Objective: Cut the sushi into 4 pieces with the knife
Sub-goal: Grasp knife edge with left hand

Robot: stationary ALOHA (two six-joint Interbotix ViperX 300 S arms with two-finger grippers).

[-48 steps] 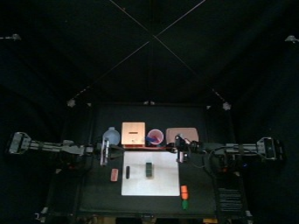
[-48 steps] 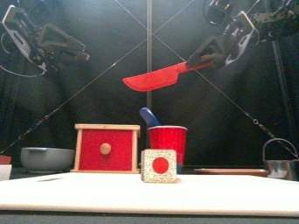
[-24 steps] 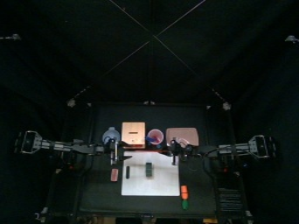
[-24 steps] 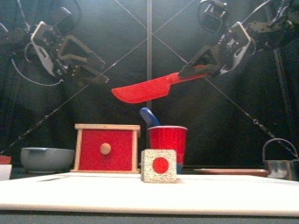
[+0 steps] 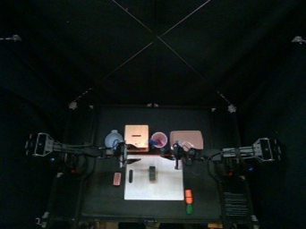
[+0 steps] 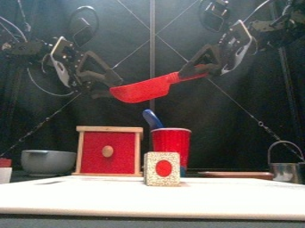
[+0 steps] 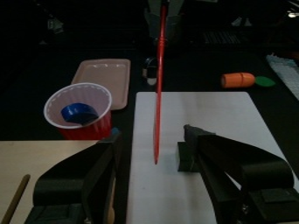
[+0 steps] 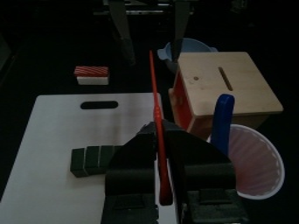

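1 red knife (image 6: 149,86), handle clamped in the right gripper (image 8: 163,162), held high over the white cutting board (image 6: 155,200). Left gripper (image 7: 149,162) spread wide, gripping nothing; the blade tip sits between its jaws (contact unclear). 1 sushi roll (image 6: 163,167) lies on the board under the blade, blocks together. Behind it: 1 red cup (image 6: 170,147) holding 1 blue knife (image 6: 152,118), 1 wooden box (image 6: 109,151), 1 bowl (image 6: 48,161), 1 pink tray (image 7: 100,72).
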